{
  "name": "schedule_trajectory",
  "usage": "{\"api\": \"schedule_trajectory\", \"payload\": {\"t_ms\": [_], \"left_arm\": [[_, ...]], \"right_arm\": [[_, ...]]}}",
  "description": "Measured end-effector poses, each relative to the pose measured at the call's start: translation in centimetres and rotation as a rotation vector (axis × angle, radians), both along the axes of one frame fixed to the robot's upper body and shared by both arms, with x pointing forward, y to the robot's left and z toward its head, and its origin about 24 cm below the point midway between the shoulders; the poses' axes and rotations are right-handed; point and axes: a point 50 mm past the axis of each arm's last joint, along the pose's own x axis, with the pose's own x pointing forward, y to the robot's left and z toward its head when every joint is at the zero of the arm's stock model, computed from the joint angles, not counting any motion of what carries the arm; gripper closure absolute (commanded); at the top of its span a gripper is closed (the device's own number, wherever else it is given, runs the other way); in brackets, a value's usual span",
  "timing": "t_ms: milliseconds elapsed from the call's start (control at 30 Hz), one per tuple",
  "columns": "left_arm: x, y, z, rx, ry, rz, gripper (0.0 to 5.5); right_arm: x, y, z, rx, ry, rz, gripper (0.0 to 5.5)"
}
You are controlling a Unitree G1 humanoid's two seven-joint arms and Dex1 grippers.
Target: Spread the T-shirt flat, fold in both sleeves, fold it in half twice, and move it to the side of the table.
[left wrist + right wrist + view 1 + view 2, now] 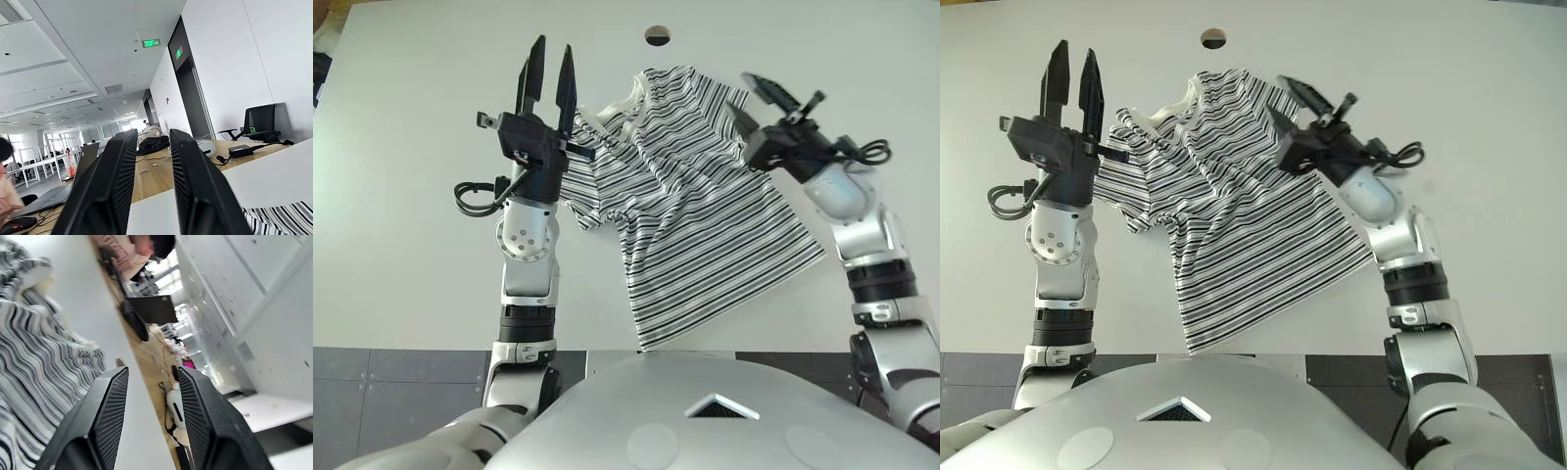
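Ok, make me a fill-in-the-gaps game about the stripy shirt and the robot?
The short-sleeved fabric T-shirt has black and white ___.
It lies crumpled on a flat ___ table.
Both arms' jaws are ___ and empty.
Beyond the collar, the table has a small round ___.
Missing words: stripes; white; open; hole.

White table (pixel 421 108): bears 1 striped T-shirt (pixel 705 230), rumpled, lying mid-surface with hem toward near edge; has 1 round hole (pixel 657 36) by far edge.
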Motion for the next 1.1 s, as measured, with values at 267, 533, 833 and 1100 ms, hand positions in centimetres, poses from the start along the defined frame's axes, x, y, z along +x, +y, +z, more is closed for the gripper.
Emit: {"api": "schedule_trajectory", "payload": {"t_ms": [267, 533, 833, 1100], "left_arm": [[0.3, -0.8, -0.2, -0.003, 0.001, -0.017, 4.3], [0.3, -0.7, -0.4, -0.009, -0.003, -0.007, 4.3], [-0.3, -2.3, -1.5, 0.224, 0.044, -0.197, 4.3], [-6.9, -4.9, -8.2, 0.7, 0.341, -0.811, 4.3]], "right_arm": [[3.6, 0.7, -5.4, -0.305, 0.159, -0.054, 3.63], [3.9, -5.5, -5.2, -0.359, 0.155, -0.212, 3.63], [3.5, -9.0, -4.8, -0.342, 0.165, -0.322, 3.63], [5.2, -7.7, 6.0, 0.148, -0.441, -0.309, 3.63]]}}
